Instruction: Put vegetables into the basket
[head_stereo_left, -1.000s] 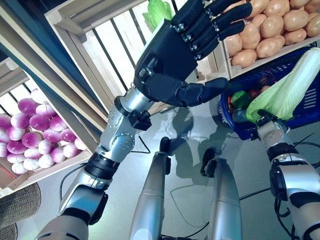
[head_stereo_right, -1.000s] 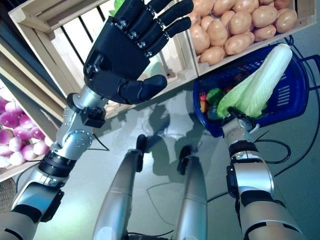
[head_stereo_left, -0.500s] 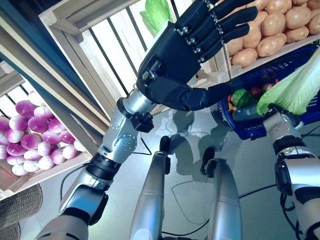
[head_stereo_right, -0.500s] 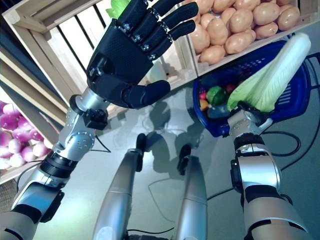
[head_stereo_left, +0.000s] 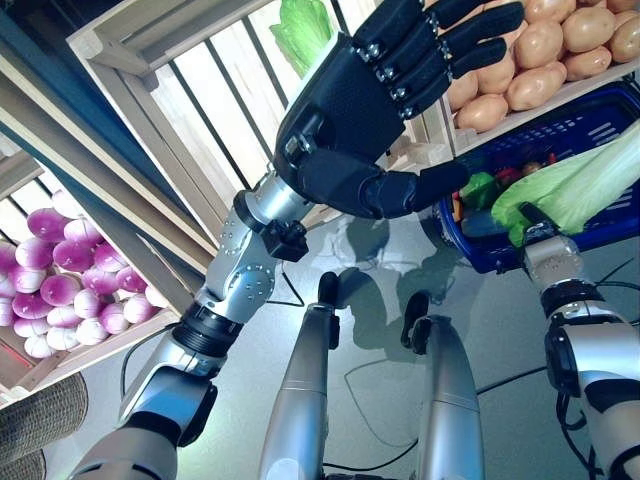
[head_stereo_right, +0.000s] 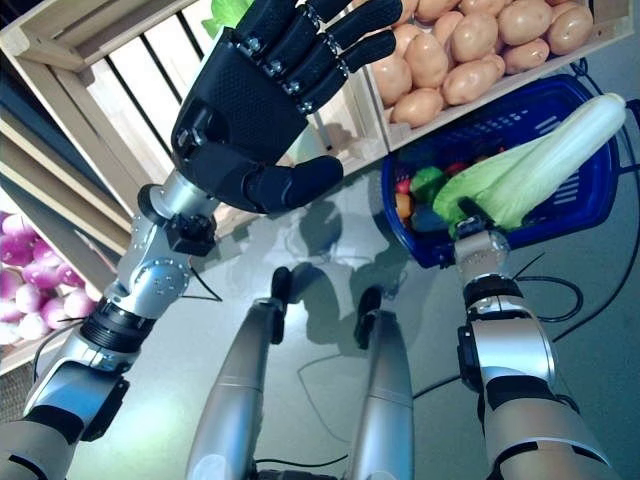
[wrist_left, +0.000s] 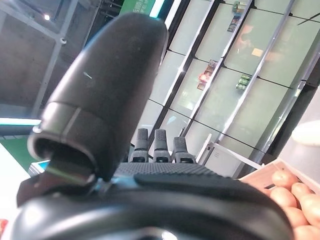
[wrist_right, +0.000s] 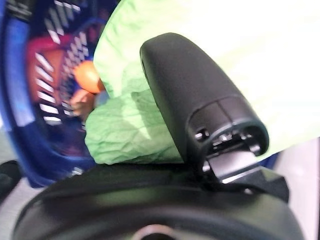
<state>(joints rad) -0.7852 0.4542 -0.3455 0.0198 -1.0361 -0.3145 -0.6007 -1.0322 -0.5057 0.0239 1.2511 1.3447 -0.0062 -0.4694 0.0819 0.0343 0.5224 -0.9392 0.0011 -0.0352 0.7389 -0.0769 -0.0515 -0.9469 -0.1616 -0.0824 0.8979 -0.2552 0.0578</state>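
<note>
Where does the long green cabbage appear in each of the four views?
Left eye view: cabbage at the right edge, over the blue basket.
Right eye view: upper right, above the right hand.
Left wrist view: its pale end at the right edge, above the potatoes.
Right wrist view: fills the space past the thumb.
Shared landmark: the blue basket.

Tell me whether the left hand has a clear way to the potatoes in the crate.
Probably yes. The left hand is open, holds nothing, and is raised just beside the potatoes; nothing stands between them. The right hand holds the cabbage over the basket.
</note>
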